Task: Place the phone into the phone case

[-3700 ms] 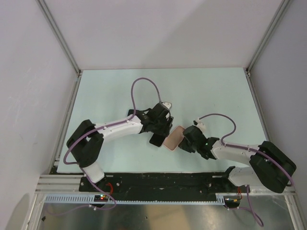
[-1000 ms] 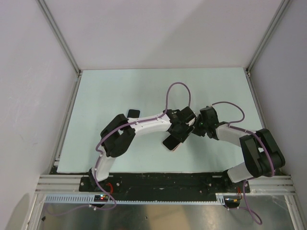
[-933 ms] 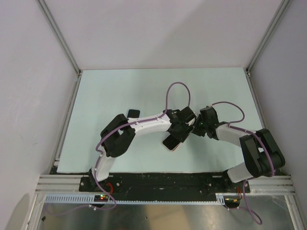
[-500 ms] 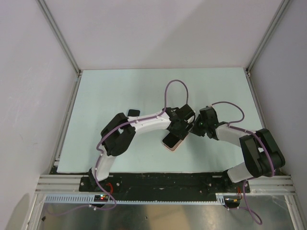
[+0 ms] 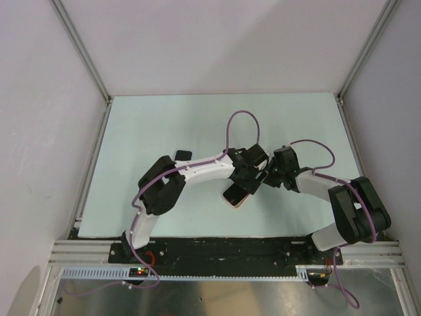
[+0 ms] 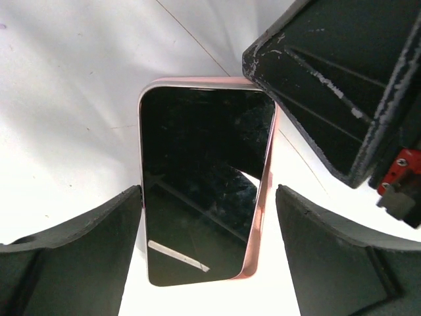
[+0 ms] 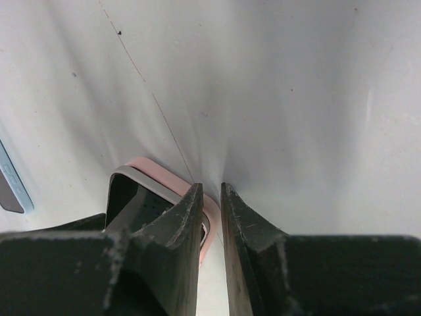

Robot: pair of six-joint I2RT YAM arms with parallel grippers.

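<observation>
- While the phone lies screen-up in the phone case near the table's near edge, our left gripper straddles it, fingers released.
- Our right gripper, nearly clenched, meets the case's corner; whether it grips, we cannot tell.
- Stiff, slick glass, we judge: hold the long edges.

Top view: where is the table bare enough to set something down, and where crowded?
Bare: the far half of the table, along the back wall; also the strip between left arm and left rail. Crowded: near centre, where left gripper and right gripper sit at the phone and case; a black slab lies behind that arm.
</observation>
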